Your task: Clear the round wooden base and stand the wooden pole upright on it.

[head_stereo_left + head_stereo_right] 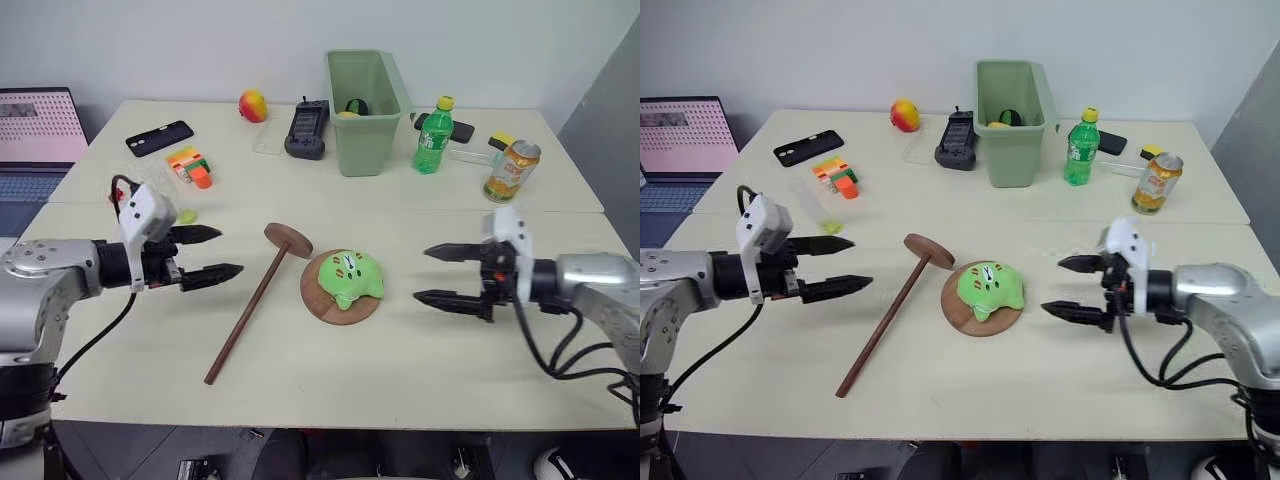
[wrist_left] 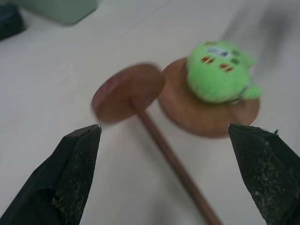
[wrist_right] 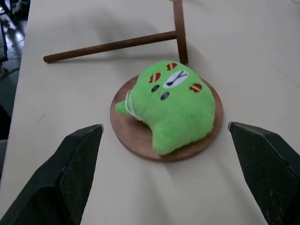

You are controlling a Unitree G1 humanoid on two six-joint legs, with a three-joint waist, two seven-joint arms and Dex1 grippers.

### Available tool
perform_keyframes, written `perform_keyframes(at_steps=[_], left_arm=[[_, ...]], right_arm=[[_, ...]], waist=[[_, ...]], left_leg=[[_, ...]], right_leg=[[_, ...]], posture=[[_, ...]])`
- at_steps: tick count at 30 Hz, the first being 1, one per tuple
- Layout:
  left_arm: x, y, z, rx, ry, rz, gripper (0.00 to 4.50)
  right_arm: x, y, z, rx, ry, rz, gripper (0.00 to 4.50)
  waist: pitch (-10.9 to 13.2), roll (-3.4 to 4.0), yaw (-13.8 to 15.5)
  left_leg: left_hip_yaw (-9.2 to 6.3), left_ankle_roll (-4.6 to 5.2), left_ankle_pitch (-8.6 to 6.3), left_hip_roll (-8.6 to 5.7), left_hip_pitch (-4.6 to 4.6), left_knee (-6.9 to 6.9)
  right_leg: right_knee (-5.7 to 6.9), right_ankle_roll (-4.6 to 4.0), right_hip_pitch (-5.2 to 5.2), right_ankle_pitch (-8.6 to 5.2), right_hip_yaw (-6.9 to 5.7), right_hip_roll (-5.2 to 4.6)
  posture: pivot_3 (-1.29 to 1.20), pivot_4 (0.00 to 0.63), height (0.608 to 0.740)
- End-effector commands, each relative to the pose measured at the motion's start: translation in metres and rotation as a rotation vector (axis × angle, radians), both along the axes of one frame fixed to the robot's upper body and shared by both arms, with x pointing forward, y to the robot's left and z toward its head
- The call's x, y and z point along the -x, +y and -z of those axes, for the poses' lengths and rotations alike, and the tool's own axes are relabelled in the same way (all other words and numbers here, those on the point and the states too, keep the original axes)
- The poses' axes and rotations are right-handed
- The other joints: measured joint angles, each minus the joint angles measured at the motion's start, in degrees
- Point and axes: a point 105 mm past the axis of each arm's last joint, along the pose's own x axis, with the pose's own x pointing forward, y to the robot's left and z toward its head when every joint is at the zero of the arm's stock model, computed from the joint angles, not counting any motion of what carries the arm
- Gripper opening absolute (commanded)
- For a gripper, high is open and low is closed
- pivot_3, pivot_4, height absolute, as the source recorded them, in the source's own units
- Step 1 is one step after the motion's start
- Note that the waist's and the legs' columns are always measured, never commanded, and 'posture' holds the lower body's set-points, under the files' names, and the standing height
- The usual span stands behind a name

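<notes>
**Both end effectors wide apart over the counter, base still occupied**

Hovering above the near part of the pale counter (image 1: 420, 385), the left end effector (image 1: 215, 254) and the right end effector (image 1: 438, 274) face each other from opposite sides, each with its two black fingers spread wide and holding nothing. Neither touches any object.

Between them, on the counter, lies the wooden pole (image 1: 246, 318), flat on its side and running diagonally: its bare tip is nearest the front edge, and its round cap end points away, toward the middle of the counter. Just beside that cap, to the right, sits the round wooden base (image 1: 322, 300), flat on the counter. A green plush toy (image 1: 352, 278) rests on top of it, covering most of the disc so that mainly the front and left rim show. The pole's cap and the base sit very close; whether they touch cannot be told.

Farther back on the left are an orange and green toy block (image 1: 189, 165) and a black phone (image 1: 159, 138). At the far side stand a red and yellow fruit (image 1: 253, 105), a black handheld device (image 1: 308, 129), a green bin (image 1: 365, 98) with small items inside, a green soda bottle (image 1: 433, 137) and a drink can (image 1: 511, 171). A laptop (image 1: 38, 135) sits off the far left edge.
</notes>
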Motion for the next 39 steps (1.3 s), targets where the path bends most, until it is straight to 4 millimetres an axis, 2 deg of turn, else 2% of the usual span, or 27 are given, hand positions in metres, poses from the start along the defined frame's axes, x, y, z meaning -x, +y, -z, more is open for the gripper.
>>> perform_keyframes(at_steps=[1, 6, 10, 19, 20, 21, 25, 30, 32, 33, 37, 39], left_arm=[[0.012, -0.035, -0.014, 0.011, -0.092, 0.125, 4.48], [0.016, -0.042, 0.000, -0.034, -0.090, 0.156, 4.48], [0.023, -0.049, 0.005, -0.020, -0.080, 0.180, 4.48], [0.020, -0.048, 0.004, -0.010, -0.078, 0.155, 4.48], [0.019, -0.048, 0.003, -0.006, -0.080, 0.148, 4.50], [0.017, -0.048, 0.002, 0.000, -0.081, 0.141, 4.50], [0.014, -0.048, 0.000, 0.013, -0.076, 0.130, 4.50], [0.015, -0.050, 0.001, 0.030, -0.065, 0.128, 4.50], [0.014, -0.051, -0.002, 0.039, -0.068, 0.124, 4.50], [0.014, -0.051, -0.003, 0.039, -0.070, 0.123, 4.50], [0.021, -0.053, -0.017, 0.062, -0.050, 0.163, 4.50], [0.015, -0.063, -0.036, 0.106, -0.098, 0.180, 4.50]], right_arm=[[-0.018, 0.024, -0.002, 0.024, -0.087, -0.076, 4.50], [-0.035, 0.045, 0.012, 0.063, -0.121, -0.139, 4.50], [-0.036, 0.054, 0.025, 0.092, -0.113, -0.194, 4.50], [-0.049, 0.063, 0.041, 0.118, -0.132, -0.195, 4.50], [-0.052, 0.062, 0.039, 0.113, -0.140, -0.181, 4.13], [-0.054, 0.061, 0.039, 0.115, -0.150, -0.177, 4.02], [-0.059, 0.057, 0.039, 0.112, -0.165, -0.158, 3.11], [-0.054, 0.051, 0.028, 0.085, -0.181, -0.153, 2.00], [-0.058, 0.042, 0.009, 0.043, -0.197, -0.083, 1.52], [-0.058, 0.039, 0.002, 0.027, -0.195, -0.064, 1.52], [-0.066, -0.002, -0.041, -0.066, -0.223, 0.116, 1.52], [-0.089, -0.031, -0.053, -0.089, -0.258, 0.307, 1.52]], waist=[[0.0, 0.00, 0.0], [0.0, 0.00, -0.1], [0.0, 0.00, 0.0], [0.0, 0.00, 0.0], [0.0, 0.00, 0.0], [0.0, 0.00, 0.0], [0.0, 0.00, 0.0], [0.0, 0.01, 0.0], [0.0, 0.01, 0.0], [0.0, 0.01, 0.1], [0.0, 0.01, 0.2], [0.0, 0.01, 0.2]], left_leg=[[0.01, 0.00, 0.00, -0.01, 0.02, 0.01], [0.01, -0.01, 0.00, 0.01, -0.03, 0.00], [-0.02, 0.00, 0.00, 0.03, -0.07, 0.01], [-0.03, 0.00, 0.00, 0.01, -0.05, 0.04], [-0.03, 0.00, 0.00, 0.00, -0.05, 0.04], [-0.03, 0.00, 0.00, 0.01, -0.05, 0.03], [-0.04, 0.00, 0.00, 0.01, -0.04, 0.04], [-0.04, -0.01, 0.00, 0.02, -0.05, 0.04], [-0.06, -0.01, 0.00, 0.03, -0.06, 0.04], [-0.07, 0.00, 0.00, 0.04, -0.07, 0.04], [-0.15, 0.00, 0.00, 0.03, -0.18, 0.09], [-0.17, 0.00, 0.00, 0.01, -0.20, 0.10]], right_leg=[[0.00, 0.00, 0.01, 0.00, 0.01, 0.01], [-0.06, 0.00, -0.03, 0.00, 0.00, 0.01], [-0.08, -0.01, -0.04, 0.00, -0.02, 0.00], [-0.04, 0.00, -0.03, 0.00, -0.04, -0.04], [-0.04, -0.01, -0.03, 0.00, -0.03, -0.04], [-0.03, -0.01, -0.03, 0.00, -0.02, -0.04], [-0.02, -0.01, -0.03, 0.00, -0.04, -0.04], [-0.02, -0.01, -0.03, 0.00, -0.03, -0.05], [-0.02, -0.01, -0.03, 0.00, -0.04, -0.05], [-0.03, -0.01, -0.03, 0.00, -0.05, -0.05], [-0.05, 0.00, -0.04, 0.00, -0.11, -0.12], [-0.07, -0.01, -0.03, 0.00, -0.15, -0.12]], posture=[[0.00, 0.150, 0.740], [0.00, 0.150, 0.740], [0.00, 0.150, 0.740], [0.00, 0.150, 0.740], [0.00, 0.150, 0.740], [0.00, 0.150, 0.740], [0.00, 0.150, 0.740], [0.00, 0.150, 0.740], [0.00, 0.150, 0.740], [0.00, 0.150, 0.740], [0.00, 0.150, 0.740], [0.00, 0.150, 0.740]])
